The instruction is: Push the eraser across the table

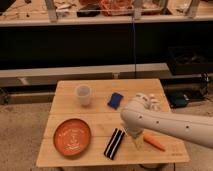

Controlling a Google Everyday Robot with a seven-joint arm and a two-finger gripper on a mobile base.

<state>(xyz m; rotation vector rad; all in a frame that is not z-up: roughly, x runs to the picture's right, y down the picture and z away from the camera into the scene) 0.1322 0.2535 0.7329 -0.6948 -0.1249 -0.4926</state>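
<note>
Gripper (136,142) wide open, holding nothing, low between eraser (114,143) and carrot (154,142)

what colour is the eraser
The eraser is black with two pale stripes, camera view. The gripper hangs between it and the carrot.
</note>
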